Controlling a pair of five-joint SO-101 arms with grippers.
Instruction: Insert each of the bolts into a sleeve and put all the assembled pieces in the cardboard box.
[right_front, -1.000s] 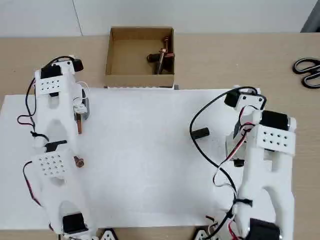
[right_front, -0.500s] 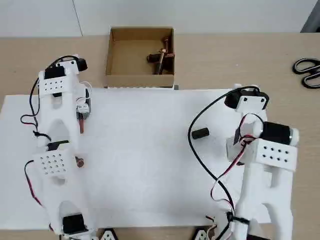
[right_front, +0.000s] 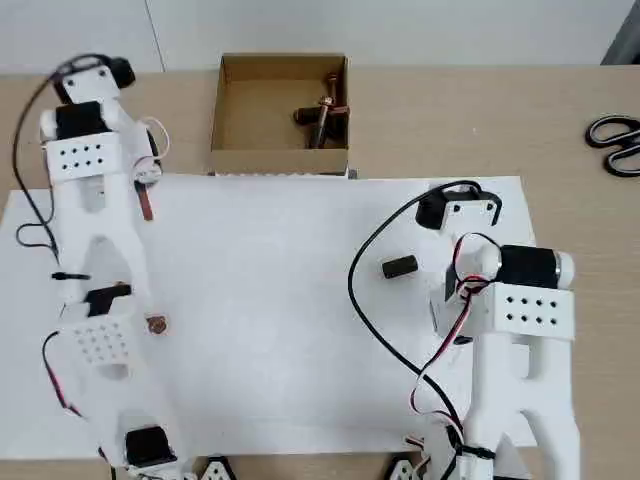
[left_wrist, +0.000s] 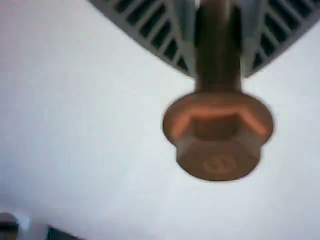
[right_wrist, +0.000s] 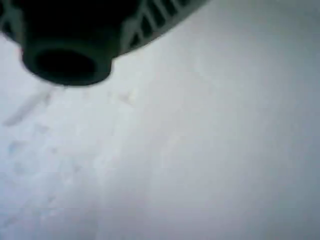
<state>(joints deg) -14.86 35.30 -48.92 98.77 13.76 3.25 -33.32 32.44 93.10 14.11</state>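
My left gripper (right_front: 148, 185) hangs over the sheet's back left corner, shut on a copper bolt (right_front: 148, 205). In the left wrist view the bolt (left_wrist: 217, 135) points its hex head at the camera, its shank clamped in the gripper (left_wrist: 217, 22). My right gripper (right_front: 447, 305) is over the right part of the sheet, shut on a black sleeve (right_wrist: 66, 57) whose open end faces the camera. A second black sleeve (right_front: 400, 267) lies on the sheet just left of that arm. A loose bolt (right_front: 156, 323) lies by the left arm's base. The cardboard box (right_front: 232, 110) at the back holds assembled pieces (right_front: 322, 110).
A white sheet (right_front: 280, 330) covers the wooden table between the arms. Scissors (right_front: 615, 140) lie at the far right edge. A black cable (right_front: 365, 300) loops from the right arm over the sheet near the loose sleeve.
The left arm has swung back and to the left, lifting the bolt. The right arm has shifted left toward the sheet's middle, nearer the loose sleeve.
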